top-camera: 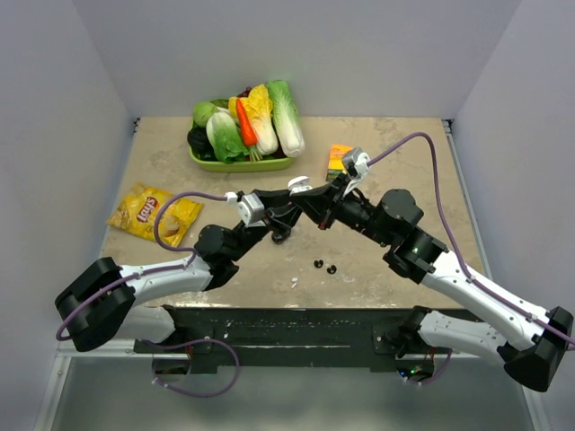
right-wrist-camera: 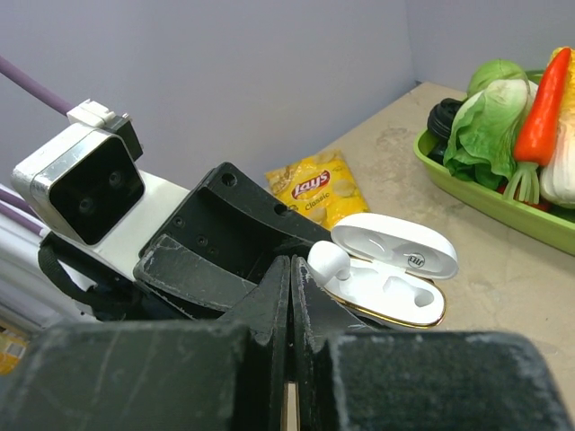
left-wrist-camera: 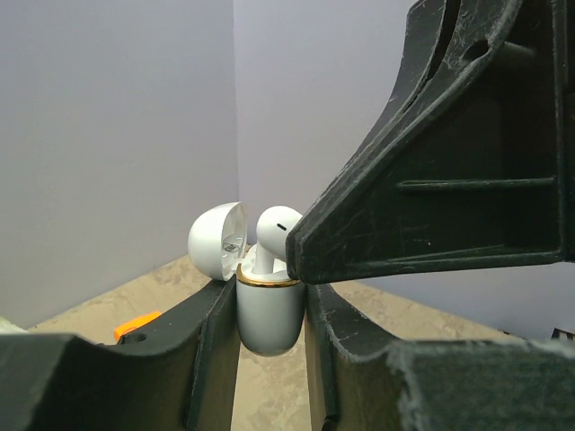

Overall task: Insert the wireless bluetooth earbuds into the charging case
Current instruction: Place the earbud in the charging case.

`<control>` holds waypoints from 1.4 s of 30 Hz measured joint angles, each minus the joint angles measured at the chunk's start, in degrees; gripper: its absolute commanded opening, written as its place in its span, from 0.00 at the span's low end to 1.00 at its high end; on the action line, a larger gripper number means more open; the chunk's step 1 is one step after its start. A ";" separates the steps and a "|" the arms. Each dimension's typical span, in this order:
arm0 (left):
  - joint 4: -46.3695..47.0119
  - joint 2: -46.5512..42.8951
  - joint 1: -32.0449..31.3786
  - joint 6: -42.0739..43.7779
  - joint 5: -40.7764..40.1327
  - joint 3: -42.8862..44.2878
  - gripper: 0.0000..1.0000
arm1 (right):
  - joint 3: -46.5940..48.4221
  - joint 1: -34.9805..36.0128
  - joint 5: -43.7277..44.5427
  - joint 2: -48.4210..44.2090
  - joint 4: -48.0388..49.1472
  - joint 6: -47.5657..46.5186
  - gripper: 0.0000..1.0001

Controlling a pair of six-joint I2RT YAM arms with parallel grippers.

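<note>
Left claw (left-wrist-camera: 271, 303) is clamped on the body of the white case (right-wrist-camera: 395, 296), holding it up off the table (top-camera: 409, 144). Case lid (right-wrist-camera: 406, 251) is flipped open. One white earbud (right-wrist-camera: 327, 262) stands in the case slot nearest the right claw (right-wrist-camera: 289, 280), head poking above the rim. Right claw jaws are together, tip touching that earbud. Second slot is bare. Two black earbuds (top-camera: 318, 264) lie on the table, nearer the arm bases than the case, close to each other. A tiny white bit (top-camera: 295, 282) lies just beside them. Veg tray (top-camera: 235, 164) sits beyond the case, chips bag (top-camera: 153, 214) far left of it.
</note>
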 measured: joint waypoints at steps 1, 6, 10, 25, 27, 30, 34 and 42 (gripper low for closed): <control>0.00 0.00 0.00 0.00 -0.02 0.00 0.00 | 0.02 0.00 0.11 0.00 0.00 0.00 0.00; 0.00 0.00 0.00 0.00 -0.02 0.00 0.00 | 0.22 0.11 1.03 -0.11 -0.13 0.00 0.00; 0.00 0.00 0.00 0.02 -0.02 0.00 0.00 | 0.22 0.09 0.96 -0.26 0.04 0.02 0.12; 0.09 0.00 0.00 0.02 0.00 -0.04 0.00 | 0.63 0.09 2.10 -3.74 -0.24 0.59 0.12; 0.07 0.00 0.00 0.00 0.00 -0.09 0.00 | 0.74 0.09 2.67 -3.78 -0.79 0.44 0.05; 0.07 -0.13 0.00 0.00 0.02 -0.17 0.00 | 0.85 0.09 2.84 -3.74 -1.31 0.48 0.00; 0.07 -0.42 0.00 0.00 0.04 -0.17 0.00 | 0.85 0.09 2.60 -3.56 -1.44 0.52 0.00; 0.09 -0.94 0.00 0.00 0.17 -0.33 0.00 | 0.98 0.09 2.56 -1.68 -1.77 0.52 0.00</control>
